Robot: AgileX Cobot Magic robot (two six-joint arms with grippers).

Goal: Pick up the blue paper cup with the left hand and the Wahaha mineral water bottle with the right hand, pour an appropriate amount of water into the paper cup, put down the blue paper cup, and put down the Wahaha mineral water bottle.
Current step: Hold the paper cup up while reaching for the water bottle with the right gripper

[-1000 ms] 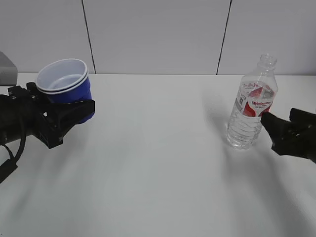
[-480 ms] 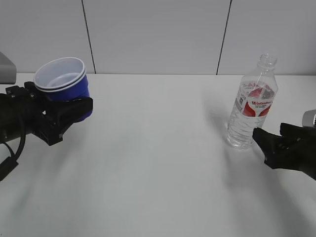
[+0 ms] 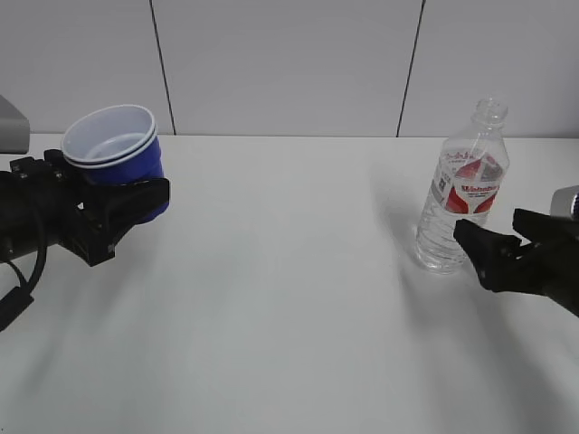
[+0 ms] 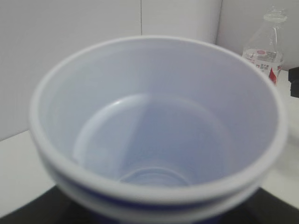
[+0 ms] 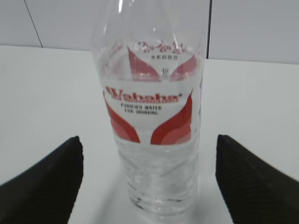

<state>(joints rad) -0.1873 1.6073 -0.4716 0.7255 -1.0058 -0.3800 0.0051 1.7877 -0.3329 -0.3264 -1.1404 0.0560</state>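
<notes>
My left gripper is shut on the blue paper cup and holds it above the table at the far left, tilted a little. The white inside of the cup fills the left wrist view and looks empty. The Wahaha mineral water bottle stands upright at the right, capless, with water in it. My right gripper is open, near the bottle's middle. In the right wrist view the bottle stands centred between the spread fingers, untouched.
The white table stretches between the two arms. A white panelled wall stands behind it. A grey box edge shows at the far left. The bottle also shows in the left wrist view.
My right gripper has moved left, up to the bottle's middle, still open. My left gripper with the cup has shifted only slightly and now holds still.
</notes>
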